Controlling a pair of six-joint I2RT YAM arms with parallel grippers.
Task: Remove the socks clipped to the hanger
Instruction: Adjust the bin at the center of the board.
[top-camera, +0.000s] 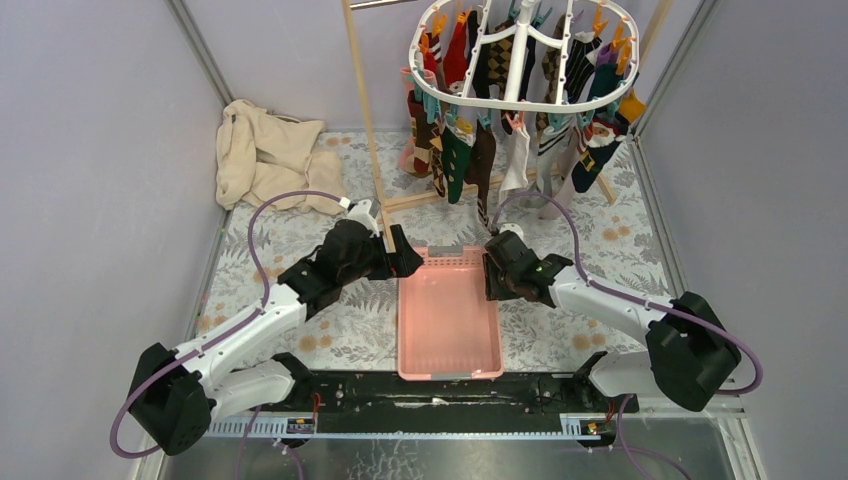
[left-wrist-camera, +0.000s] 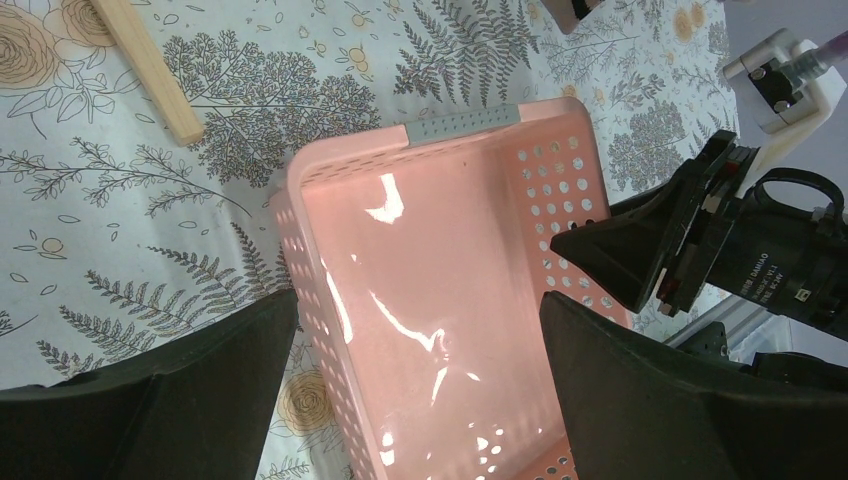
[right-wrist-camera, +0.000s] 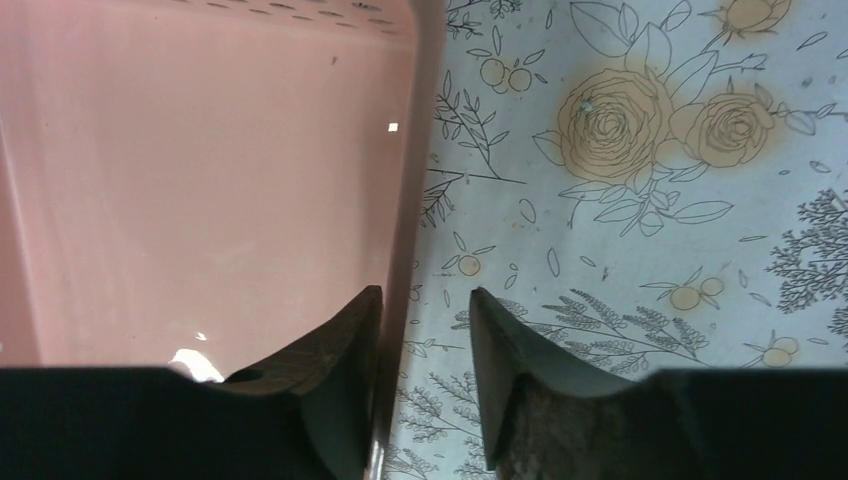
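Note:
The white oval hanger (top-camera: 520, 105) hangs at the back right, with several socks (top-camera: 458, 160) in mixed colours clipped round its rim. Both grippers are low at the pink basket (top-camera: 448, 300), well below and in front of the socks. My left gripper (top-camera: 405, 262) is wide open and empty over the basket's far left wall (left-wrist-camera: 300, 240). My right gripper (top-camera: 490, 272) is narrowly open, its jaws either side of the basket's right rim (right-wrist-camera: 405, 200); the left finger is against the rim and the right finger (right-wrist-camera: 490, 330) is apart from it. The right gripper (left-wrist-camera: 640, 250) also shows in the left wrist view.
A crumpled beige cloth (top-camera: 265, 160) lies at the back left. A wooden pole frame (top-camera: 365, 110) stands behind the basket, and its foot (left-wrist-camera: 150, 70) rests on the floral tablecloth (right-wrist-camera: 640, 200). Grey walls close in both sides.

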